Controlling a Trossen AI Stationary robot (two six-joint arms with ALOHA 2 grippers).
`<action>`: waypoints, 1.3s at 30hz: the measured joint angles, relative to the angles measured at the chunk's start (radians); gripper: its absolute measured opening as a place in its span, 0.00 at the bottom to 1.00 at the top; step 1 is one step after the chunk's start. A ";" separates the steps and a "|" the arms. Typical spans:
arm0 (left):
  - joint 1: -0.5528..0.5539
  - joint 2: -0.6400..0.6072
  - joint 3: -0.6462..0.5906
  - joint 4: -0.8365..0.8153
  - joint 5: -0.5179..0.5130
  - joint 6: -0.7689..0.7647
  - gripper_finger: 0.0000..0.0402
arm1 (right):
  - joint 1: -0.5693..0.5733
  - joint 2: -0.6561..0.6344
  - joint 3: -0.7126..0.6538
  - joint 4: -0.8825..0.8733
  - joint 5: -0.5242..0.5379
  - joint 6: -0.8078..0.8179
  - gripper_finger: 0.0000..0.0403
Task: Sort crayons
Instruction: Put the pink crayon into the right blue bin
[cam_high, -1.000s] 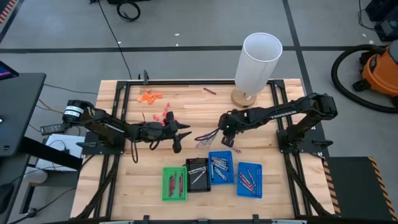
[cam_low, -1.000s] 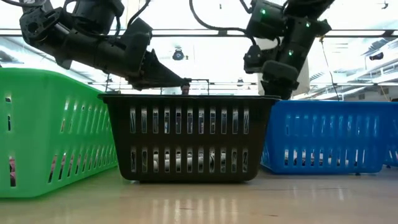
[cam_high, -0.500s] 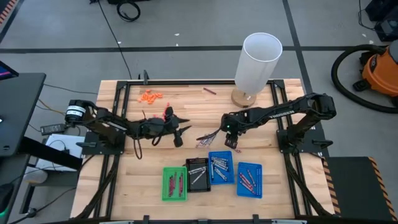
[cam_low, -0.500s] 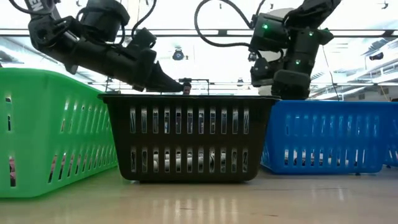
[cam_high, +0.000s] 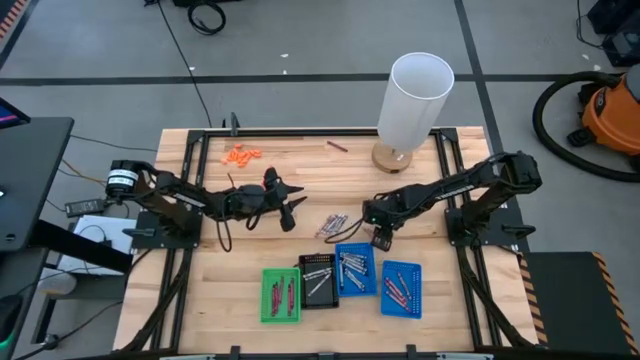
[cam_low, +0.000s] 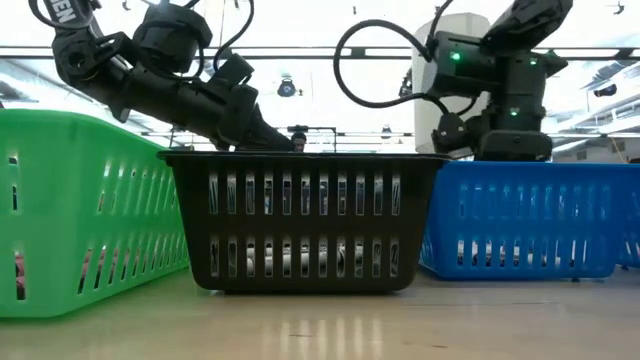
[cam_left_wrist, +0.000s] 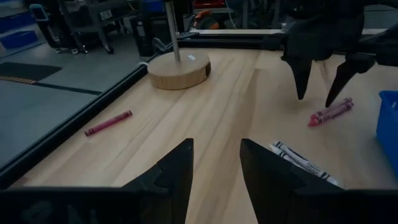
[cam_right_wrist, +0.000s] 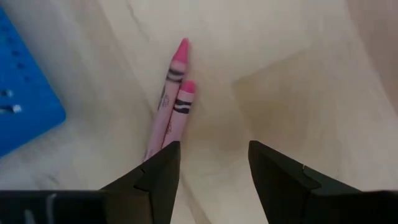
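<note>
Two pink crayons (cam_right_wrist: 171, 106) lay side by side on the bare wood, touching each other, just past the tips of the right gripper (cam_right_wrist: 211, 158). Its jaws were spread wide with nothing between them. A second before, those jaws were less wide, and the gripper sat further toward the middle of the worktop (cam_high: 250, 260), by the small heap of loose crayons (cam_high: 333, 224). Now it had slid toward the robot's right, to a spot just behind the blue tray (cam_high: 354, 270). That looked like it had let go and was lining up for a fresh pick, so no crayon was on its way to a tray yet.

The heap of loose crayons lay between the two grippers, with grey and dark ones in it. One lone maroon crayon (cam_left_wrist: 109, 123) lay far off near the back edge, close to the round wooden base (cam_left_wrist: 178, 70) of the tall white tube (cam_high: 413, 100).

The left gripper (cam_left_wrist: 216, 163) had moved toward the back edge a little and hung above the wood, pointing at the heap. Its jaws stood apart and empty.

In front sat four small trays: a green tray (cam_high: 280, 295), a black tray (cam_high: 319, 279), the blue tray and a second blue tray (cam_high: 400, 289), each with some crayons already in it. Much sorting seemed done, but some crayons were still loose.
</note>
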 joint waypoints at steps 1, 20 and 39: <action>-0.002 0.000 0.000 -0.001 0.001 0.000 0.35 | 0.008 0.000 0.000 -0.007 0.004 0.005 0.49; -0.004 0.000 0.000 0.003 0.001 -0.004 0.35 | 0.055 -0.076 0.006 -0.028 -0.065 0.053 0.49; -0.004 0.000 0.000 0.003 0.000 -0.004 0.35 | 0.065 -0.035 -0.029 -0.009 0.002 0.056 0.49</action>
